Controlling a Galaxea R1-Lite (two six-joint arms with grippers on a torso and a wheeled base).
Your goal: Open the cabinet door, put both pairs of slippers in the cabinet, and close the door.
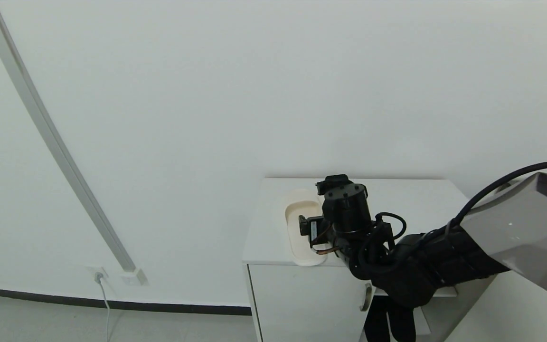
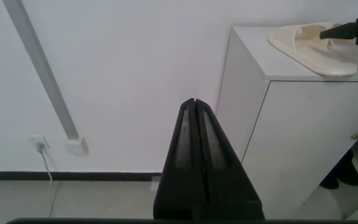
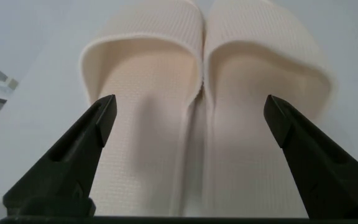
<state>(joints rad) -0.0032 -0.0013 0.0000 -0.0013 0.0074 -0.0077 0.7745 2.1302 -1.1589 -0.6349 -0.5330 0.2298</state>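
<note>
A cream pair of slippers (image 1: 298, 223) (image 2: 316, 40) lies side by side on top of the white cabinet (image 1: 302, 299) (image 2: 303, 124). My right gripper (image 1: 312, 233) (image 3: 191, 112) hangs open just over them, one finger above each slipper (image 3: 204, 93). Its tip (image 2: 353, 30) pokes in above the slippers in the left wrist view. My left gripper (image 2: 194, 102) is shut on nothing, low and to the left of the cabinet, facing the wall. Beside the door handle (image 1: 367, 297) the cabinet stands open, and a dark shape like footwear (image 2: 340, 174) rests on the shelf inside.
A white wall rises right behind the cabinet. A grey conduit (image 1: 55, 142) slants down it to a wall socket with a plugged cable (image 1: 98, 275) at floor level. Bare floor lies to the left of the cabinet.
</note>
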